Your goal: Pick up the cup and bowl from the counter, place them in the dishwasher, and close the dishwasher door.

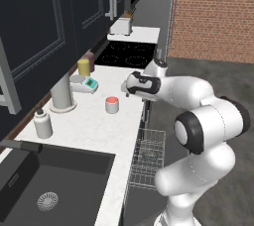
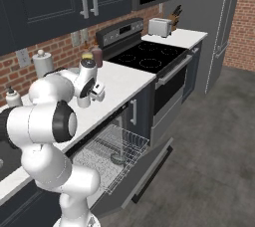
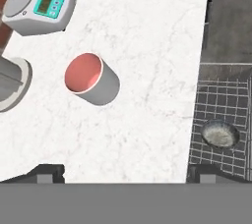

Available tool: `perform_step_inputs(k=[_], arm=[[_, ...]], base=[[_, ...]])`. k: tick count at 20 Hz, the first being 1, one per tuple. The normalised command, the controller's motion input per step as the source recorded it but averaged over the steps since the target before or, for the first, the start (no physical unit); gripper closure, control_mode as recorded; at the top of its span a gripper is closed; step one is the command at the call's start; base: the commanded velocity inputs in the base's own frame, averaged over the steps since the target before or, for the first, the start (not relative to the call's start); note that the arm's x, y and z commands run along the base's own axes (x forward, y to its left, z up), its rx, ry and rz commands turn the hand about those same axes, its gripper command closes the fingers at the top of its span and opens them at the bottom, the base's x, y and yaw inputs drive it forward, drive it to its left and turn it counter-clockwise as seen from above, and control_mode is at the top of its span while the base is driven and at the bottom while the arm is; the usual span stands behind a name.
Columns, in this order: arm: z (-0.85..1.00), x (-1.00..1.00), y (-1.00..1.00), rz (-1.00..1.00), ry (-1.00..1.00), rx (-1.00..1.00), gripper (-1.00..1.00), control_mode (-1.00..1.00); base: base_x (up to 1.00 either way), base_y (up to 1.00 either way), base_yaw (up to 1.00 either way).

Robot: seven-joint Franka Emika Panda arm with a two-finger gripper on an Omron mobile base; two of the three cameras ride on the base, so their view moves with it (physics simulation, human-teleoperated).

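I have the gripper (image 3: 126, 173) fully spread with nothing between its two dark fingertips (image 3: 47, 173), hanging above the counter (image 3: 147, 46) near its front edge. Below it the cup (image 3: 92, 79) stands upright on the white speckled stone — a short cylinder with pale grey-white sides and a salmon-red inside, free on all sides. From the left base camera I see the same cup (image 1: 112, 104) in the open middle of the counter, between the white capped bottle (image 1: 43, 123) and the kitchen scale (image 1: 85, 84) with its teal face. The bowl (image 3: 219, 134) is already in the dishwasher — small, shallow and round, resting on the silver wire rack (image 2: 107, 156), which is pulled out. The dishwasher door (image 2: 149, 169) hangs open, tilted down in front of the rack.
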Motion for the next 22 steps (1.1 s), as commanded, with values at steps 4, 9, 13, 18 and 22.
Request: perform_step_inputs(k=[4, 9, 13, 18, 22], arm=[[-0.16, 0.40, 0.26, 0.00, 0.06, 0.00, -1.00, -1.00], [-0.27, 0.32, 0.25, 0.00, 0.00, 0.00, -1.00, -1.00], [-0.30, 0.28, 0.13, 0.00, 0.00, 0.00, -1.00, -1.00], [-0.29, 0.31, 0.19, 0.00, 0.02, 0.00, -1.00, -1.00], [-0.06, 0.38, 0.11, 0.00, 0.03, 0.00, -1.00, -1.00]], base=[[0.00, 0.00, 0.00], [0.00, 0.00, 0.00], [0.00, 0.00, 0.00], [0.00, 0.00, 0.00], [0.00, 0.00, 0.00]])
